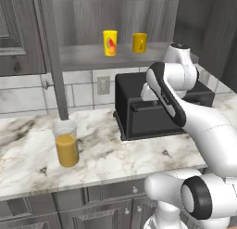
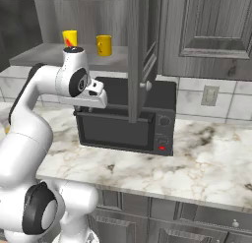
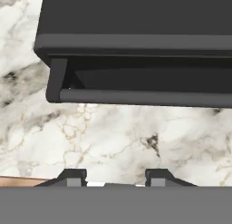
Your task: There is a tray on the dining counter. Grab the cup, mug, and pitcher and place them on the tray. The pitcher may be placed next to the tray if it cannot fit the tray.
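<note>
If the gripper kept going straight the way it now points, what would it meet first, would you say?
Most likely the marble worktop: the gripper looks down at bare marble just in front of the black microwave, with nothing between. How far the surface lies is unclear.

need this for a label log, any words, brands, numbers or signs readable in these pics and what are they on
No readable text in any view.
Cup: a red-orange mark on its side, a shape and not letters.
Microwave: a round knob and a small red spot on its panel, with no legible label.
Mug, pitcher and wall outlet: plain, no print.
</note>
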